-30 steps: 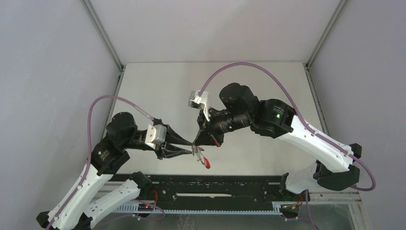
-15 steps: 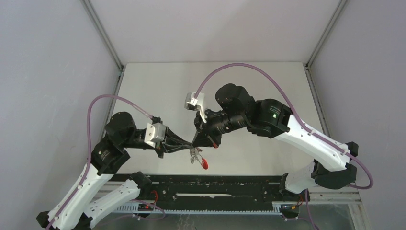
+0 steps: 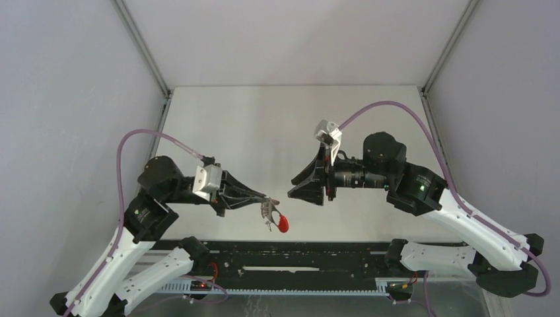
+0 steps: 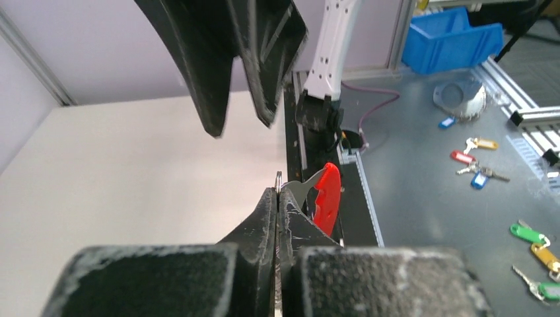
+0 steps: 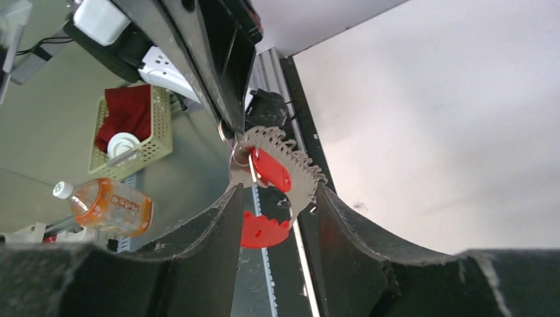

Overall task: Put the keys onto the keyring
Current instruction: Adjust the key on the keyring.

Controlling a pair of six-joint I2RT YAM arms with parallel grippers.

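My left gripper (image 3: 267, 200) is shut on the keyring (image 4: 279, 178), a thin metal ring whose edge pokes out between the closed tips (image 4: 277, 193). Below the tips hang the silvery keys (image 3: 267, 213) and the red strap (image 3: 282, 223), clear of the table. In the right wrist view the keys (image 5: 290, 165) and red strap (image 5: 264, 231) dangle between my right gripper's open fingers without touching them. My right gripper (image 3: 295, 193) stands open, a short way right of the bunch, pointing at it.
A black rail (image 3: 297, 257) runs along the table's near edge, just below the hanging bunch. Off the table lie a blue bin (image 4: 449, 39), several tagged keys (image 4: 475, 165), a basket (image 5: 132, 125) and an orange bottle (image 5: 109, 205).
My right gripper has let go, opened and drawn back to the right. My left gripper has shut on the ring and now carries the bunch alone.
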